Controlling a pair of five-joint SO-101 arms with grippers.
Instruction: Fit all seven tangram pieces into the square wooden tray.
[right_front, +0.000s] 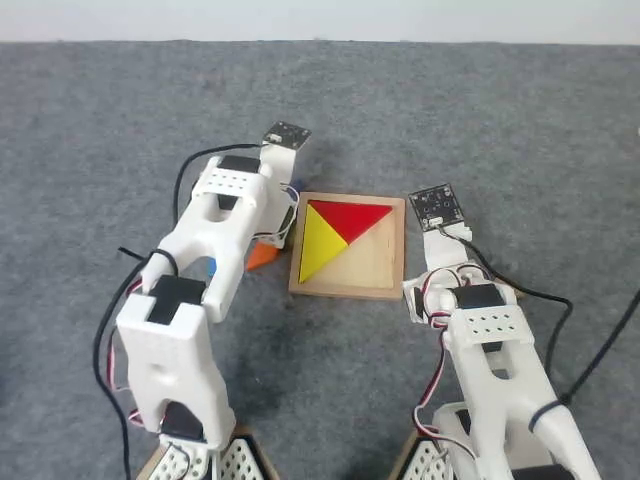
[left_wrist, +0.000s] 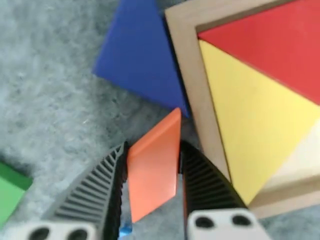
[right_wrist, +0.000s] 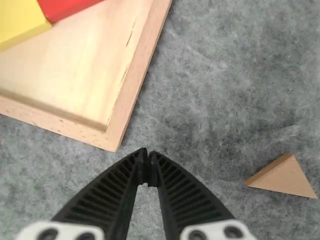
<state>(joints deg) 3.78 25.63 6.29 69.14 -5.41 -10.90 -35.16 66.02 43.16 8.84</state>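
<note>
Left claw (left_wrist: 152, 150) clamps orange tangram piece (left_wrist: 152, 172) at 9 o'clock of square wooden tray (left_wrist: 182, 55), likely for insertion; right claw (right_wrist: 148, 156) closed, empty.

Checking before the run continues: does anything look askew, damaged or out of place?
Nothing stands out. The red triangle and yellow triangle lie flat in the tray; the left gripper holds the orange piece beside it; the blue piece and wooden triangle lie loose on the carpet.
</note>
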